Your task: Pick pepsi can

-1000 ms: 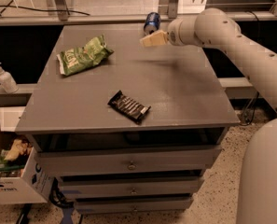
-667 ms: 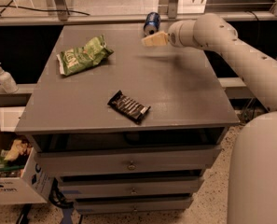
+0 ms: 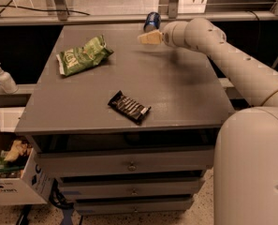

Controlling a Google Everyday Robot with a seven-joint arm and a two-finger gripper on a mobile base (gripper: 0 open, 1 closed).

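The pepsi can (image 3: 152, 21), a small dark blue can, stands at the far edge of the grey table (image 3: 185, 93), right of centre. My gripper (image 3: 144, 38) with its pale fingers hovers over the table just in front of the can, pointing left. The white arm reaches in from the right. The can stands free, just behind the gripper.
A green chip bag (image 3: 82, 55) lies at the table's far left. A black snack bar wrapper (image 3: 129, 107) lies near the front centre. The table has drawers below. A soap bottle (image 3: 3, 78) and a cardboard box (image 3: 12, 172) are to the left.
The gripper stays at about the same place by the can. The arm has shifted slightly, with more of the white robot body showing at lower right.
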